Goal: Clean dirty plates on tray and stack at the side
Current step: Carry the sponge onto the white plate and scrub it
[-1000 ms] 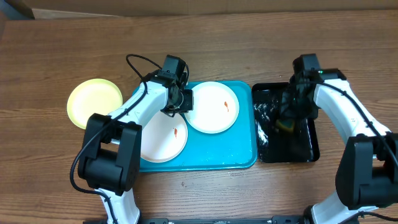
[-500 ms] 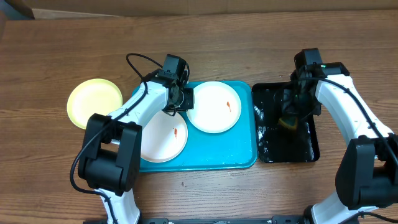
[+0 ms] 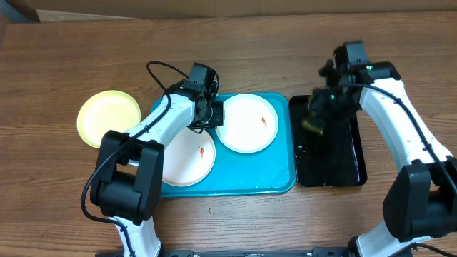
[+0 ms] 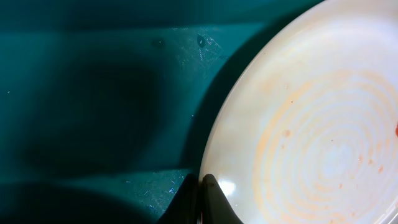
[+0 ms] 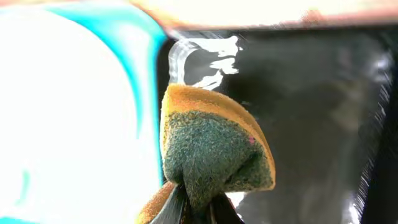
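1. Bench (image 3: 71, 57): brown wood-grain top that fills the overhead view. A pale cardboard-coloured strip (image 3: 214, 6) runs beyond its far edge.
2. Tray (image 3: 250, 182): turquoise, rectangular, with a raised rim, at the centre of the bench. It carries two plates.
3. Black tray (image 3: 335, 164): glossy and wet-looking, just beside the turquoise tray's right side.
4. Front white plate (image 3: 182, 160): lies in the tray's left half and overhangs its left rim. It has one orange-red smear.
5. Rear white plate (image 3: 243, 132): lies in the tray's far half and has an orange-red smear right of its centre. The left wrist view shows faint orange rings on its face.
6. Yellow plate (image 3: 108, 118): lies on the bare bench, left of the tray and apart from it.
7. Sponge (image 5: 214, 149): has a green scouring face and a yellow backing. It is held above the black tray's left edge.
8. Right fingers (image 5: 196, 208): pinched shut on the sponge's lower corner.
9. Left fingers (image 4: 202, 199): closed nearly together on the rear white plate's left rim.
10. Red speck (image 3: 210, 211): on the bench, in front of the tray.
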Tool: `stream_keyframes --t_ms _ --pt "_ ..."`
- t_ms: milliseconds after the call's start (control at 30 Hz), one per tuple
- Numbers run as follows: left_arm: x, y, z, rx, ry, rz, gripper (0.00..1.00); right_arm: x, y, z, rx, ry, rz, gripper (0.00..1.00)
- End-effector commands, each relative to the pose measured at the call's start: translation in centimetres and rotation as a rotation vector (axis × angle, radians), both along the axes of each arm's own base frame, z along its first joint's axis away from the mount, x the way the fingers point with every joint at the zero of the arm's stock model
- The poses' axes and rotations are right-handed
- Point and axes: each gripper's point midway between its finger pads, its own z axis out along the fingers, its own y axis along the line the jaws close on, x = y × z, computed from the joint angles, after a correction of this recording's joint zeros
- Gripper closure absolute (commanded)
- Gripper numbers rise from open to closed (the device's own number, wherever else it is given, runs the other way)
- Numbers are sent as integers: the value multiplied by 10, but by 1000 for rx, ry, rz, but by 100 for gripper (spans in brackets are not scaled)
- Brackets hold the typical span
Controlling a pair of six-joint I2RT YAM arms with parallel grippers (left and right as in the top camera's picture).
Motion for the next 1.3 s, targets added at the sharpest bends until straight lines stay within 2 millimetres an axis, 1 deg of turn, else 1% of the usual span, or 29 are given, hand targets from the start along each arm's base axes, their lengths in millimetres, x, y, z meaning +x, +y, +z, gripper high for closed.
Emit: stream_keyframes --t_ms 0,133,167,200,267,367,433,500,533,767,1000,1100,1267 --pt "-4 -3 -4 4 18 -3 96 10 47 37 115 -115 114 96" --pt "-4 -5 -4 3 15 -7 96 9 78 33 85 -149 196 96" --pt "-4 -5 -4 3 14 -8 96 10 87 26 29 -165 225 96" --pt "-4 -5 -4 3 13 -8 96 11 91 21 -14 -175 238 96" --pt "-4 -5 -4 3 14 -8 96 14 94 11 -103 -194 253 96" --pt "-4 -5 -4 3 14 -8 96 20 94 -2 -234 -221 263 96" --pt "-5 -5 -4 4 17 -8 95 25 93 -12 -291 -229 266 96" --pt "-5 -5 -4 4 17 -8 95 25 94 -22 -298 -209 269 96" --pt "-5 -5 -4 4 17 -8 95 24 93 -35 -309 -177 275 96" --pt "-5 -5 -4 4 17 -8 95 15 106 -74 -251 -75 310 96" --pt "-5 -5 -4 4 17 -8 96 4 100 -107 -281 18 321 96" --pt "-5 -5 -4 4 17 -8 96 0 101 -114 -270 42 323 96" --pt "-5 -5 -4 4 16 -8 96 -12 130 -112 -97 84 352 96"
